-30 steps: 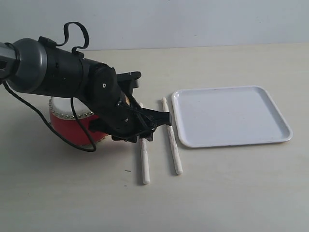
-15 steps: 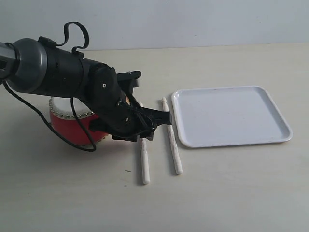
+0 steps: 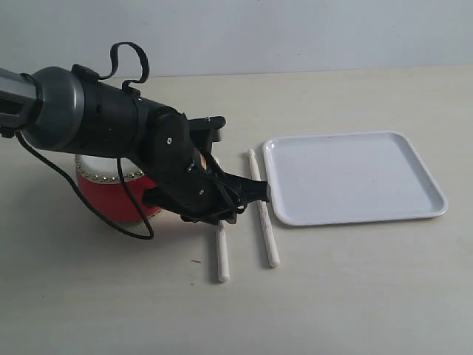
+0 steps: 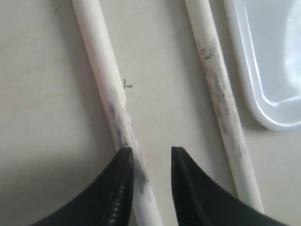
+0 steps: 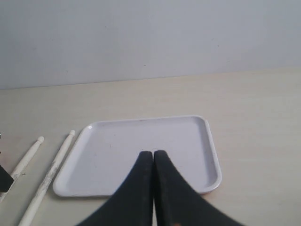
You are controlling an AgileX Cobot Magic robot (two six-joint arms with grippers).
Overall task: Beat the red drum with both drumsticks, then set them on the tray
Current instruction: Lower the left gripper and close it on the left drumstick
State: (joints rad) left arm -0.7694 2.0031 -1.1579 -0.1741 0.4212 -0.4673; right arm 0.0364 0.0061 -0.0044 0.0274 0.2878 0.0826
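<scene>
The red drum [image 3: 111, 198] stands at the left, half hidden by my left arm. Two pale drumsticks lie side by side on the table between drum and tray. The left drumstick [image 4: 101, 70] runs between the fingers of my open left gripper [image 4: 150, 151], close against one finger and not pinched. The right drumstick [image 4: 214, 80] lies just outside the other finger. In the exterior view the gripper [image 3: 222, 213] sits low over the left drumstick [image 3: 221, 255], with the right drumstick [image 3: 263, 222] beside it. The white tray [image 3: 425, 185] is bare. My right gripper [image 5: 153, 153] is shut and holds nothing.
A corner of the tray [image 4: 268, 66] rim lies close to the right drumstick. In the right wrist view the tray [image 5: 214, 155] and both stick tips [image 5: 40, 140] show ahead. A black cable [image 3: 129, 55] loops above the left arm.
My left arm has shifted a little to the right and lower over the left drumstick. Sticks, drum and tray have not moved.
</scene>
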